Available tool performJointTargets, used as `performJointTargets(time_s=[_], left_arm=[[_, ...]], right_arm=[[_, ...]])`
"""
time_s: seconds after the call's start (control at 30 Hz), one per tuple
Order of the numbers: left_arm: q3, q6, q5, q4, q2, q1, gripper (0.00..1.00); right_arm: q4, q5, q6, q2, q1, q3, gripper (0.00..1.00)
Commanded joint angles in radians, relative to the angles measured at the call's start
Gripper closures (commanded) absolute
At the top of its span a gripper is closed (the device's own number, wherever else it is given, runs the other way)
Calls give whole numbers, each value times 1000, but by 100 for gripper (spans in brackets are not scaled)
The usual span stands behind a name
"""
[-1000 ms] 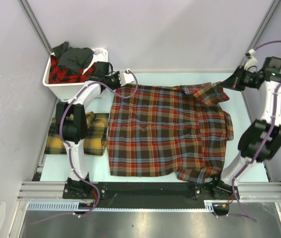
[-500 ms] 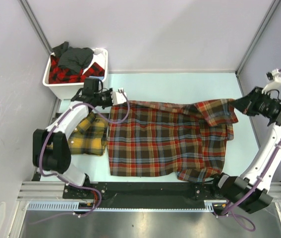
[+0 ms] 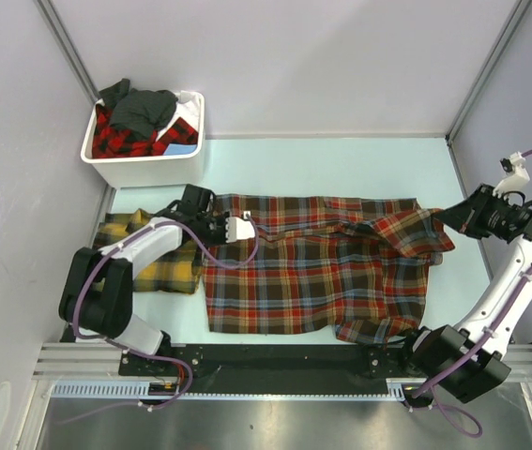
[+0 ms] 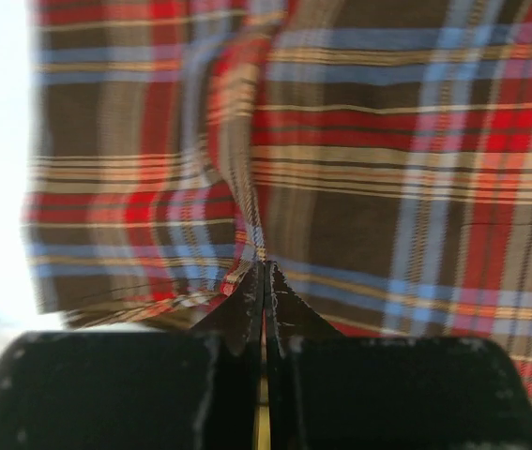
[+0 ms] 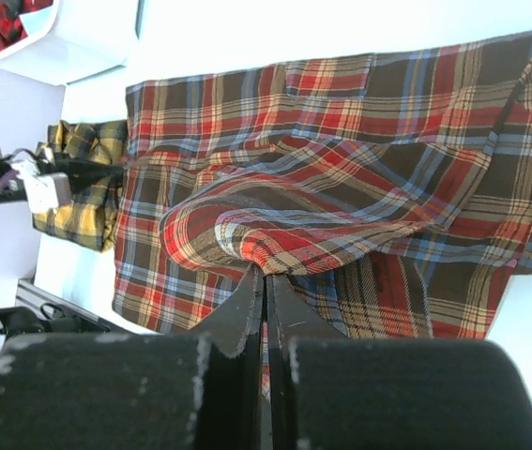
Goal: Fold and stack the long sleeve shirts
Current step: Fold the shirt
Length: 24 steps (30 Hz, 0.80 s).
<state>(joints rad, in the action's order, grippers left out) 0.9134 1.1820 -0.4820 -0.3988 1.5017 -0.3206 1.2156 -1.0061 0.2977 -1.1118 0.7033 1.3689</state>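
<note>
Plaid flannel dominates the overhead view. The red-brown shirt (image 3: pixel 322 281) lies spread on the pale bench (image 3: pixel 341 164), with its far edge lifted and doubled over itself. My left hand (image 3: pixel 233 228) is clamped on the far left corner and my right hand (image 3: pixel 442 217) on the far right corner. I judge this two-corner hold is meant to carry the far part over the near part in one even fold. A yellow-and-green shirt (image 3: pixel 174 267) sits folded just left of it, partly under my left arm; it is probably the start of the stack. A white bin (image 3: pixel 144 171) at the far left holds the unfolded shirts (image 3: pixel 139 117), red-black and dark grey.

From the left wrist, the left hand (image 4: pixel 264 281) shows two fingers pressed together, with a pleat of the red-brown shirt (image 4: pixel 387 169) pinched at their tips. The cloth is blurred.

From the right wrist, the right hand (image 5: pixel 266 281) is likewise closed on a rounded lip of the red-brown shirt (image 5: pixel 341 178), which curls above the flat body below. The yellow-and-green shirt (image 5: pixel 78 187) and the white bin (image 5: pixel 68 47) sit at upper left.
</note>
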Motion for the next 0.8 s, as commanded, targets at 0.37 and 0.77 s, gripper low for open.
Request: performJointTargets(time_s=[0.37,0.77], left_arm=[[48,-194,-127,-75,-193,15,1],[21,-757,-104,161,-336,-121,1]], right_arm=[[-302,47,-168,-54,-264,-157,100],[-727,201,-399,-459,-700,-142,100]])
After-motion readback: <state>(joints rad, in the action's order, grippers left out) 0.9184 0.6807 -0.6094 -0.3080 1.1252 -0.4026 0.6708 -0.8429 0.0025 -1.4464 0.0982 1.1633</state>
